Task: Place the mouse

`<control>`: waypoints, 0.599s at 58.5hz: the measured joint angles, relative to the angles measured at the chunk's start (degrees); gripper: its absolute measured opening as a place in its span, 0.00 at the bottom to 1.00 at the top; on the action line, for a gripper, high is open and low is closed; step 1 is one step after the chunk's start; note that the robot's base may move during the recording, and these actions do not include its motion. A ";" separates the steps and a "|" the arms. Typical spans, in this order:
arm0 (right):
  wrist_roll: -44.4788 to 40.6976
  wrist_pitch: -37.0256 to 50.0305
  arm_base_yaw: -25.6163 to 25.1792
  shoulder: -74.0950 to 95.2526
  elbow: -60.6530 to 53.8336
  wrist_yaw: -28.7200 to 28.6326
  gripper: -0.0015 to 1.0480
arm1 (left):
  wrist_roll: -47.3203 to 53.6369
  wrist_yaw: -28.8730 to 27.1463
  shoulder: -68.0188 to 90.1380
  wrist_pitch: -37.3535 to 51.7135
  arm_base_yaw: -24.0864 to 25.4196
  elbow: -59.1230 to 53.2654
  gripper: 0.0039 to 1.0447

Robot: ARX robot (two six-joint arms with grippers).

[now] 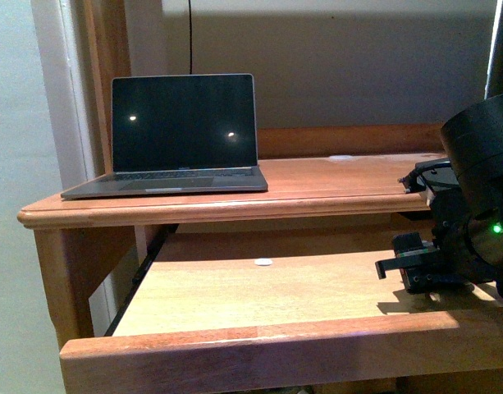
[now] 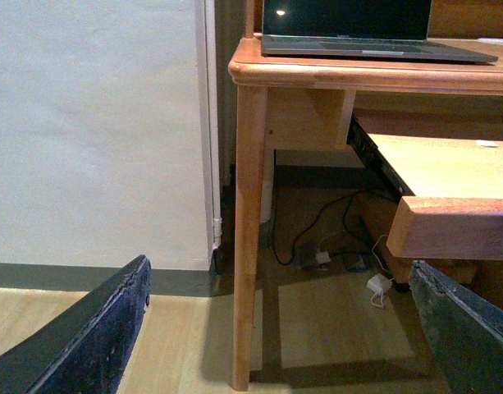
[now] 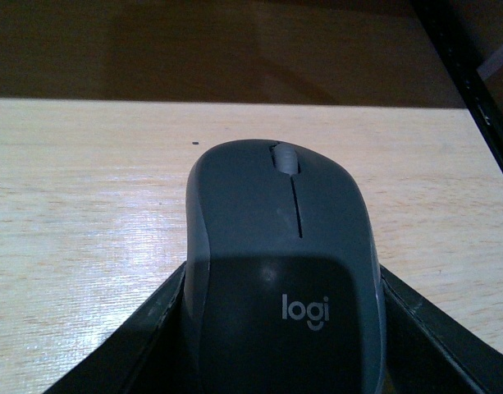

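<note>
– Grey plastic between the fingers point(image 3: 140, 353) of the right gripper point(image 3: 281, 277): is that the mouse point(image 3: 276, 205)?
– Yes. The jaws are closed against its two flanks at the rear half. The logo end is nearest the wrist and the scroll wheel points away.
– Where does it sit relative to the pull-out shelf point(image 1: 235, 295)?
– Over the shelf's right part, low and in from the front lip. The front view shows the right gripper point(image 1: 407, 264) there, with its shadow on the boards beneath. I cannot tell whether the mouse's underside touches the wood.
– And the left gripper point(image 2: 276, 336)?
– Its jaws are spread wide with nothing between them. It is out beyond the shelf's left end, apart from it, facing the desk leg point(image 2: 249, 246).
– What room is there on the shelf?
– Bare boards run from the mouse toward the shelf's left end. A small white disc point(image 1: 262, 263) lies near the middle, toward the back. The desk top point(image 1: 341, 185) overhangs the shelf's back edge, and the laptop point(image 1: 181, 135) stands on it above the shelf's left part. A dark slide rail point(image 1: 144, 275) runs along the shelf's left edge.
– Surfaces?
– The shelf is pale, fine-grained wood with a redder, rounded front lip. The mouse is smooth, matte and domed. The fingers are black and scuffed.
</note>
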 joint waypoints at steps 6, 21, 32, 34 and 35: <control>0.48 0.00 -0.11 -1.57 -0.57 -0.46 0.54 | 0.00 0.00 0.00 0.00 0.00 0.00 0.93; 1.03 -3.52 -0.07 -12.41 -1.22 -2.38 0.54 | 0.00 0.00 0.00 0.00 0.00 0.00 0.93; 1.18 -6.93 2.40 -12.85 6.99 -2.58 0.54 | 0.00 0.00 0.00 0.00 0.00 0.00 0.93; 1.11 -7.61 3.10 -11.65 9.31 -2.40 0.54 | -0.02 0.00 0.00 0.00 0.00 0.00 0.93; 0.98 -7.82 3.34 -11.21 10.08 -2.34 0.54 | 0.00 0.00 0.00 0.00 0.00 0.00 0.93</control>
